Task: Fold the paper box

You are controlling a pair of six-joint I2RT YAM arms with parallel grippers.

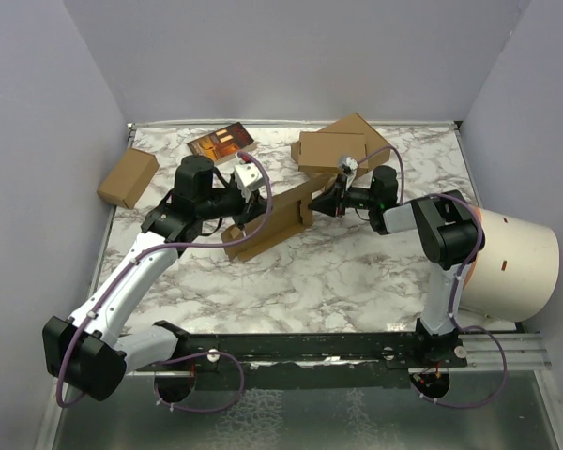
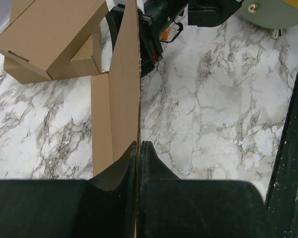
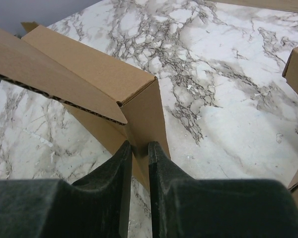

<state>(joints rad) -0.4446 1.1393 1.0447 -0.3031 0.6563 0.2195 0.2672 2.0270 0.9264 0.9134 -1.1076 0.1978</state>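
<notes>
The paper box [image 1: 277,223] is a brown cardboard sheet, partly folded, lying mid-table between my two grippers. My left gripper [image 1: 251,208] is shut on its left end. In the left wrist view the fingertips [image 2: 138,146] pinch the edge of an upright panel [image 2: 121,99], with a flat strip lying beside it. My right gripper [image 1: 321,200] grips the right end. In the right wrist view its jaws [image 3: 139,147] are closed on a corner flap of the box [image 3: 89,69], whose side wall and top flap stand raised.
A stacked pair of folded boxes [image 1: 342,145] sits at the back right, close behind the right gripper, and shows in the left wrist view [image 2: 49,34]. A small carton [image 1: 128,177] lies at the far left. A dark reddish packet [image 1: 220,142] lies at the back. A white cylinder [image 1: 511,267] stands at the right edge.
</notes>
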